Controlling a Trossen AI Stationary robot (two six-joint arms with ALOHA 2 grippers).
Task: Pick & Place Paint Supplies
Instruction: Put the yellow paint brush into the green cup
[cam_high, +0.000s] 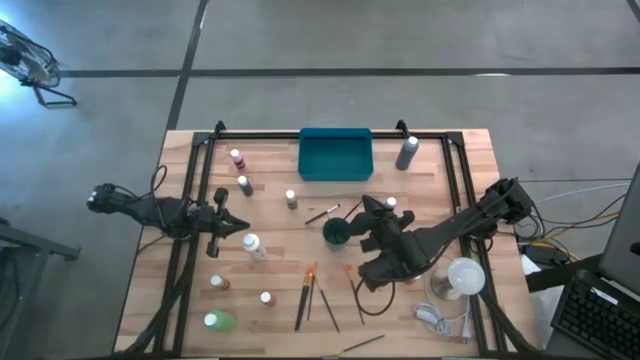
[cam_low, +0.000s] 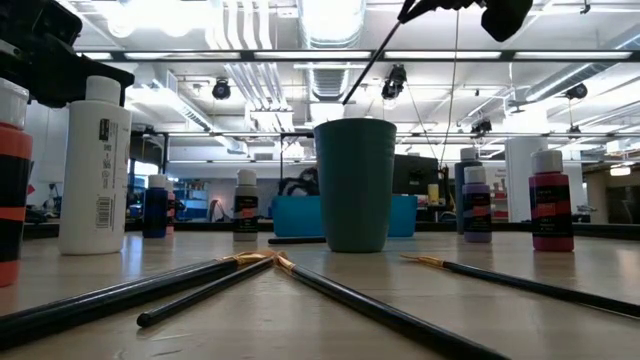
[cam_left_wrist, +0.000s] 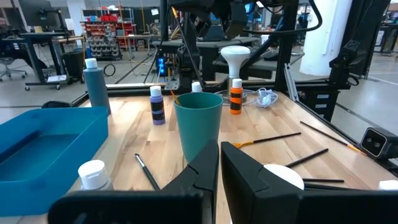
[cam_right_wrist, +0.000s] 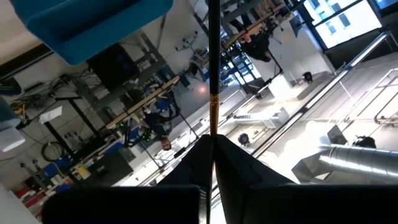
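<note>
Above the dark green cup, the right gripper pinches a paintbrush between its pressed-together fingers, raised off the table; the step in hand is judged to be dropping it into the cup, which calls for centring the lower tip over the rim and descending near-vertical before release. Farther left, the left gripper waits, jaws together on nothing, near a white bottle. Only the low view shows the brush slanting above the cup; the high view shows the remaining brushes and bottles scattered, none in the teal tray.
</note>
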